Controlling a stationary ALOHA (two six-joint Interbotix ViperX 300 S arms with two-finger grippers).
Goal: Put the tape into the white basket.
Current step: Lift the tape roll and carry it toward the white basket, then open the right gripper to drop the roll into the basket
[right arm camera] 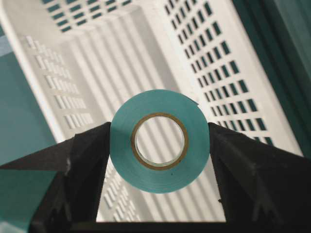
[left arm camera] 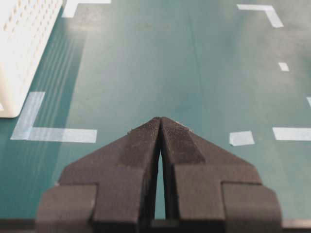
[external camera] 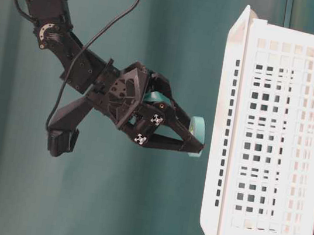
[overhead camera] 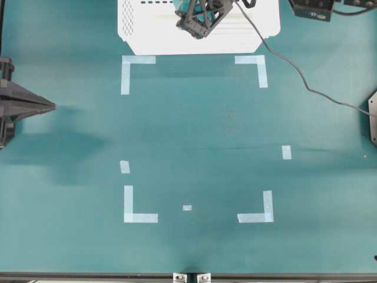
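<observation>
My right gripper (right arm camera: 159, 141) is shut on the tape (right arm camera: 160, 177), a teal roll with a pale core, pinched by its outer rim between the two black fingers (right arm camera: 233, 160). Through the roll's hole I see the ribbed bottom of the white basket (right arm camera: 97, 63). In the table-level view the tape (external camera: 197, 125) hangs at the fingertips just outside the open mouth of the white basket (external camera: 272, 140). From overhead the right gripper (overhead camera: 197, 26) is over the white basket (overhead camera: 141, 23) at the table's far edge. My left gripper (left arm camera: 160, 120) is shut and empty, well above the table at the left (overhead camera: 52, 107).
Pale-blue tape corner marks (overhead camera: 132, 65) and small strips (overhead camera: 286, 152) lie on the teal table. A grey cable (overhead camera: 294, 68) trails from the right arm toward the right edge. The basket's corner (left arm camera: 19, 48) shows at the left of the left wrist view.
</observation>
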